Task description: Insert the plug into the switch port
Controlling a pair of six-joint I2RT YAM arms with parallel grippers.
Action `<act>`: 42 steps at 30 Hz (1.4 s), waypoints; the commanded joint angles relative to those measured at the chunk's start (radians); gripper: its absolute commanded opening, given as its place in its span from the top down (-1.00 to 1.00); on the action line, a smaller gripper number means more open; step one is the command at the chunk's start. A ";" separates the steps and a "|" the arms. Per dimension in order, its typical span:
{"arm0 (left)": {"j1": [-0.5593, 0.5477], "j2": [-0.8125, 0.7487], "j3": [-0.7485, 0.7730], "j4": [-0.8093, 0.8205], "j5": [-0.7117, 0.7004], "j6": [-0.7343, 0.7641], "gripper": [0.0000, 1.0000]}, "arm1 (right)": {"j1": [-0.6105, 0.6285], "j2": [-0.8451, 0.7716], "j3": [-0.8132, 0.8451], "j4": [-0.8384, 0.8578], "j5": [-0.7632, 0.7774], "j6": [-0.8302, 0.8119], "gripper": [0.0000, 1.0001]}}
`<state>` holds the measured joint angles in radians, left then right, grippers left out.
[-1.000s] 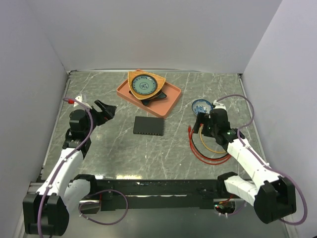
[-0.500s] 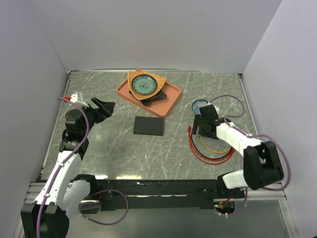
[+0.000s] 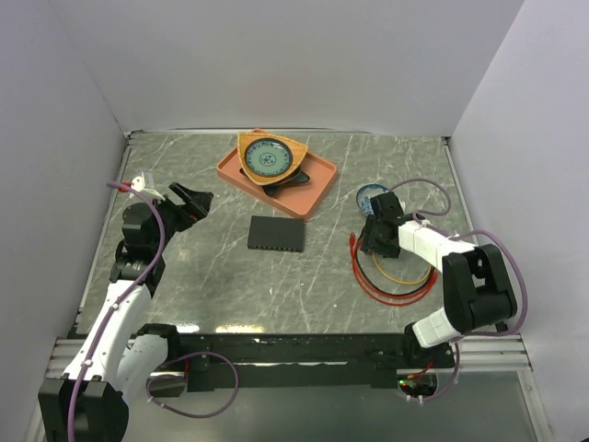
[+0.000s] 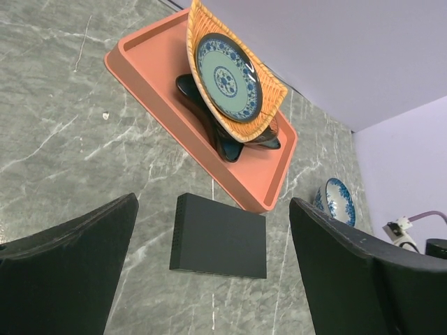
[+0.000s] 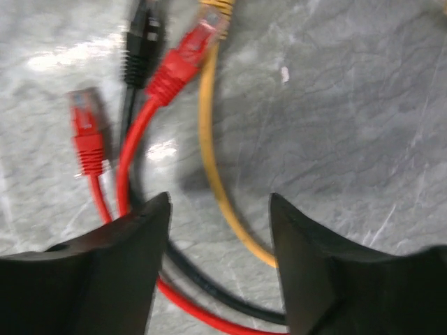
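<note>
The flat black switch lies mid-table; in the left wrist view its ports on the near long edge are too dark to make out. A coil of red, yellow and black cables lies at the right. In the right wrist view, two red plugs, a black plug and a yellow cable rest on the table. My right gripper is open and empty, low over the cables. My left gripper is open and empty, left of the switch.
An orange tray behind the switch holds a wicker dish with a blue patterned plate on a dark dish. A small blue-and-white bowl stands just behind my right gripper. Walls enclose the table on three sides.
My right arm has folded down and its gripper has dropped low over the cable ends. My left gripper has barely moved and stays open.
</note>
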<state>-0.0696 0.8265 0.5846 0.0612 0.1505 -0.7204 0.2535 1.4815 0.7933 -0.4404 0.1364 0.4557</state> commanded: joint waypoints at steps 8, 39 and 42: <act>-0.001 0.005 0.032 0.019 0.003 -0.045 -0.93 | -0.052 0.091 0.057 0.011 -0.035 0.005 0.12; -0.001 -0.027 0.063 -0.058 -0.043 -0.017 -0.92 | -0.066 -0.351 0.220 -0.193 0.040 -0.112 1.00; -0.001 -0.033 0.055 -0.044 -0.032 -0.020 -0.93 | -0.062 -0.417 0.253 -0.201 -0.032 -0.137 1.00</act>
<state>-0.0696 0.8078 0.6109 -0.0059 0.1081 -0.7448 0.1852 1.1553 0.9707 -0.5926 0.1532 0.3668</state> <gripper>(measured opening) 0.963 0.020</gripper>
